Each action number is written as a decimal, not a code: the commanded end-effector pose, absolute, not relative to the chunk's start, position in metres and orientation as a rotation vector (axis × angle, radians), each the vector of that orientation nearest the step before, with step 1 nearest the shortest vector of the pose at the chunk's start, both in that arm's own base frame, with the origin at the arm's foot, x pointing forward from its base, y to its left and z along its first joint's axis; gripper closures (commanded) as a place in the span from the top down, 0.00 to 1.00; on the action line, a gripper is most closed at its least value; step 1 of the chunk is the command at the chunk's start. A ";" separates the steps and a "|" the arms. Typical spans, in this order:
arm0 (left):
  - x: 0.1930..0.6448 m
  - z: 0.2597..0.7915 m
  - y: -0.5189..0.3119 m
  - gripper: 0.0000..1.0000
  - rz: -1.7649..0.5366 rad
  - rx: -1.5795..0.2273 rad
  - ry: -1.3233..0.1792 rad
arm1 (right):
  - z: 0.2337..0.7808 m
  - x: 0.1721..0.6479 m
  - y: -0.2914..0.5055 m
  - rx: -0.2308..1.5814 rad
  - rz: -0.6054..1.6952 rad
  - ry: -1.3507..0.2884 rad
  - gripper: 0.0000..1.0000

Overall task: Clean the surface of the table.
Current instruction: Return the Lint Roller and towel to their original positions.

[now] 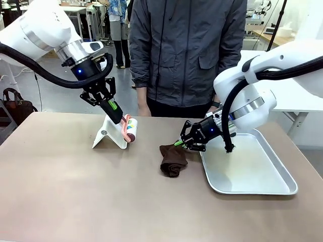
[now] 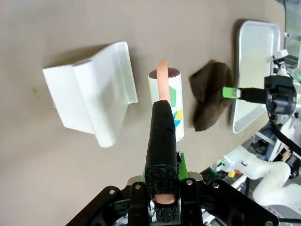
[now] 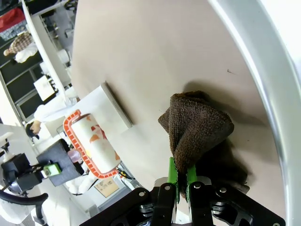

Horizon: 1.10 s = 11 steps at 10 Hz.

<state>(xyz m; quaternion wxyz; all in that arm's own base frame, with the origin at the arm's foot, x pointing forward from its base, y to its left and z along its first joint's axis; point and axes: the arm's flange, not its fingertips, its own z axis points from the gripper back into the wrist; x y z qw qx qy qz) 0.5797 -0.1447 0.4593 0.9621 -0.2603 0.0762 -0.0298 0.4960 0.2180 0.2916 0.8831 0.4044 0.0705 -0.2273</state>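
Brown cloth pinched by right gripper | left gripper clamps lint roller | table

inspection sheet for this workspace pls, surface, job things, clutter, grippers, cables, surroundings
surface: table tan, no spills seen
job's things: brown cloth bunched on the table beside the tray; lint roller lifted by its handle
clutter: white stand left of centre; tray at right, nothing seen in it
grippers: left gripper shut on the roller handle; right gripper shut on the cloth's edge
cables: black hoses run along both arms, off the table
surroundings: person standing at the far edge; bag on the floor at left
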 end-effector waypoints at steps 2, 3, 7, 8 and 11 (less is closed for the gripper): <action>0.597 0.458 -0.151 0.22 -0.028 -0.459 0.153 | 0.293 0.496 0.219 0.851 -0.485 0.144 0.08; 0.598 0.454 -0.150 0.22 -0.011 -0.440 0.148 | 0.293 0.496 0.219 0.851 -0.485 0.144 0.08; 0.589 0.441 -0.144 0.22 -0.003 -0.419 0.105 | 0.293 0.496 0.219 0.851 -0.485 0.144 0.08; 0.588 0.437 -0.143 0.22 -0.002 -0.413 0.121 | 0.293 0.496 0.219 0.851 -0.485 0.144 0.08; 0.589 0.430 -0.143 0.22 0.013 -0.400 0.137 | 0.293 0.496 0.219 0.851 -0.485 0.144 0.08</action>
